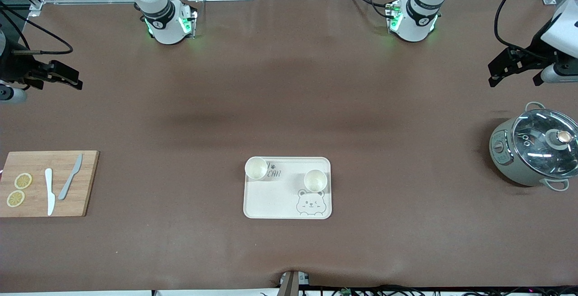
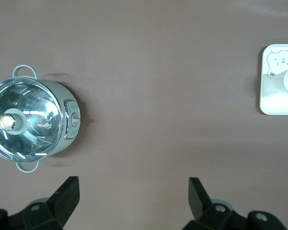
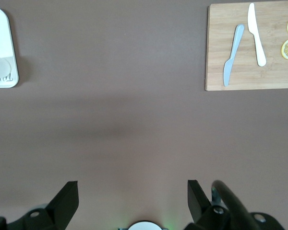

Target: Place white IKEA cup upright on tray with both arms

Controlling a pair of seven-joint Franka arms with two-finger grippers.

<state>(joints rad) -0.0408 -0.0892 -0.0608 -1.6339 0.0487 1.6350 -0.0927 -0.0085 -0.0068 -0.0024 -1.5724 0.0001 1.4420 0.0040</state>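
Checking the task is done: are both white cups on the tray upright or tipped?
Upright. Both cups show round open mouths facing up, and both stand on the tray.

I see only part of the tray point(image 2: 278, 103) in either wrist view; one cup point(image 1: 256, 168) hides some lettering.

Open tabletop point(image 1: 289, 97) around tray point(image 1: 271, 205)
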